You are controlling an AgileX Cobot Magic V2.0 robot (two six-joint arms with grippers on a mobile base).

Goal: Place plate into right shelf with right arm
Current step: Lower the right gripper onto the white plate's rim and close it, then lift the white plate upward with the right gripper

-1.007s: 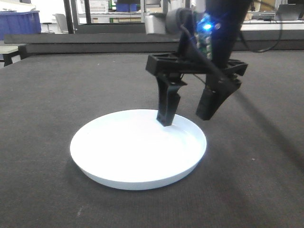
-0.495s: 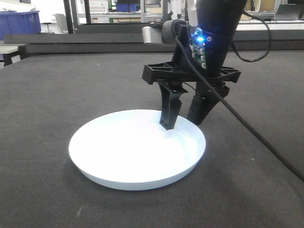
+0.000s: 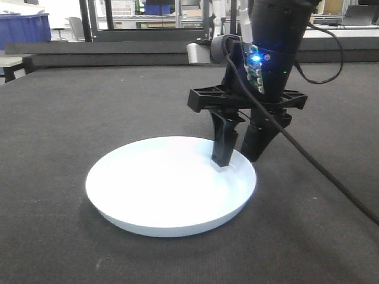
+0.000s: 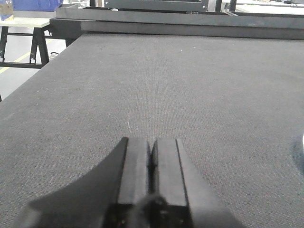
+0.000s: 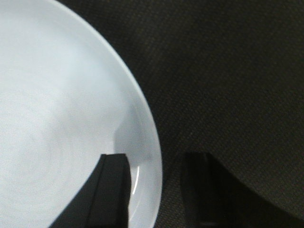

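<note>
Left gripper (image 4: 151, 164) hangs above the mat (image 4: 142, 85), fingers pressed together and empty; plate (image 3: 154, 183) lies flat on the mat, not yet shelved; right gripper (image 3: 238, 158) straddles its rim, fingers part open, one inside, one outside, evidently placed to pinch it.
</note>
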